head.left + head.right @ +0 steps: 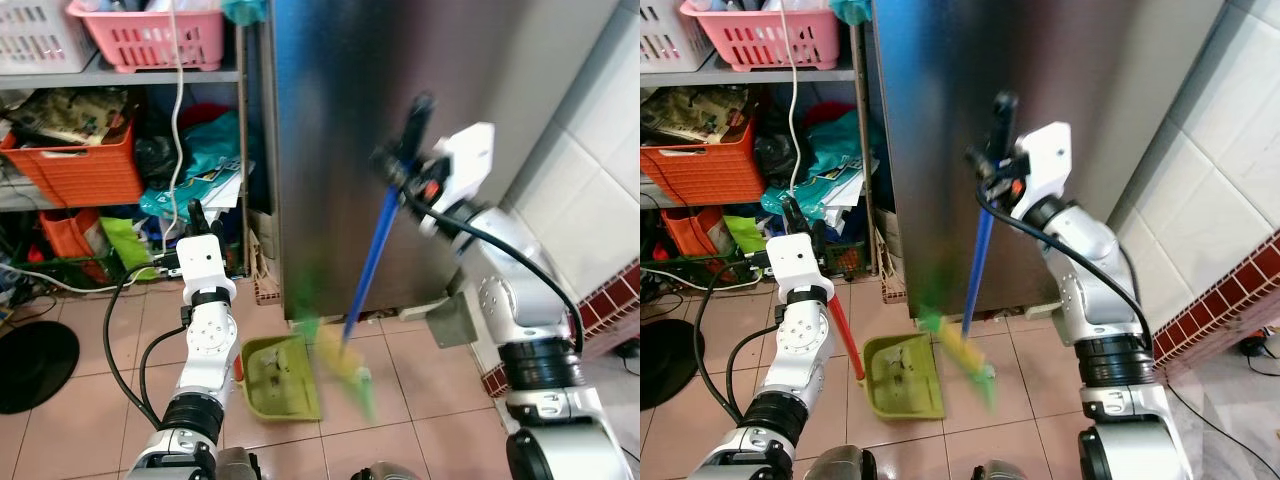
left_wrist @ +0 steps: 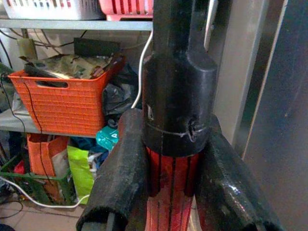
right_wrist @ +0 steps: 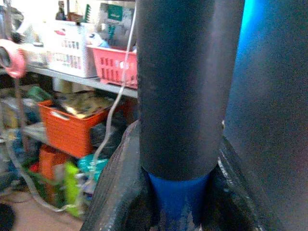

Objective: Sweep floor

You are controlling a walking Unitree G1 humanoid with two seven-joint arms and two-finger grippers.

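Sweeping gear, item one: a broom with a blue stick, black handle cap and blurred yellow-green bristle head [image 1: 345,375], standing tilted at the centre of the head views, bristles on the beige tiled floor [image 1: 380,440] toward 6 o'clock, handle leaning up toward 1 o'clock. Right gripper [image 1: 408,150] is clamped on the black handle cap near the top; in the right wrist view both black fingers [image 3: 113,192] press either side of the stick where blue meets black.

Item two: an olive-green plastic dustpan [image 1: 280,378] with a red upright handle [image 1: 845,345], pan flat on the tiles just at 9 o'clock of the bristles, some specks of dirt inside. Left gripper [image 1: 198,215] is closed around the top of that handle; in the left wrist view the fingers [image 2: 118,173] squeeze the red shaft below its black end cap.

Surroundings: a tall dark stainless-steel cabinet [image 1: 400,80] directly behind the broom, at 12 o'clock. A metal shelf rack [image 1: 120,75] at 10 o'clock holds a pink plastic basket [image 1: 150,35], a white plastic basket [image 1: 35,35], and an orange plastic crate [image 1: 80,160] of clutter; teal and green bags [image 1: 205,165] crowd beneath. A white cord [image 1: 178,110] hangs down the rack. White wall tiles [image 1: 600,170] with a red tiled skirting [image 1: 610,305] lie at 3 o'clock. A round black mat [image 1: 30,365] sits at 8 o'clock.
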